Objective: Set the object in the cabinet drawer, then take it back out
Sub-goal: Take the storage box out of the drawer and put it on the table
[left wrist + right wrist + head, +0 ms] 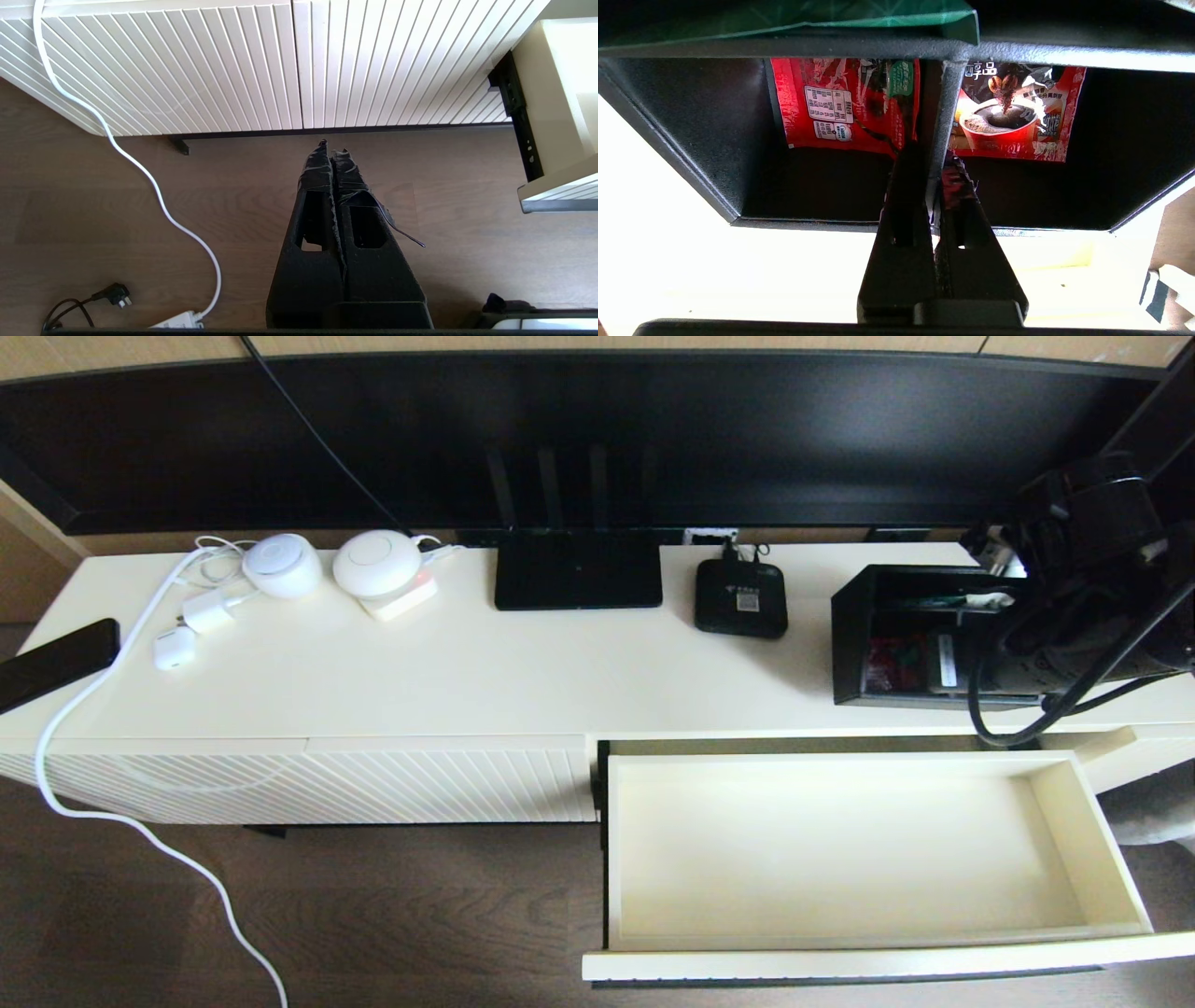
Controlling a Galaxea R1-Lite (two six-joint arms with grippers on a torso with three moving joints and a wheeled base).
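Note:
The black organizer box (864, 616) is at the right end of the cabinet top, behind the drawer. In the right wrist view, red packets (845, 107) lie in its two square compartments and a teal packet (794, 16) in the long one. My right gripper (931, 156) reaches into the box from the right and is shut on the divider wall (947, 98) between the square compartments. The cream cabinet drawer (1090, 845) is pulled fully open, with nothing inside. My left gripper (331, 148) hangs shut and holding nothing over the wooden floor, in front of the ribbed front panel (233, 70).
Along the back of the cabinet top stand a flat black router (577, 574), a small black square device (740, 599) and two white round devices (282, 565). A black phone (56, 663) lies at the left end. A white cable (93, 691) trails down to the floor.

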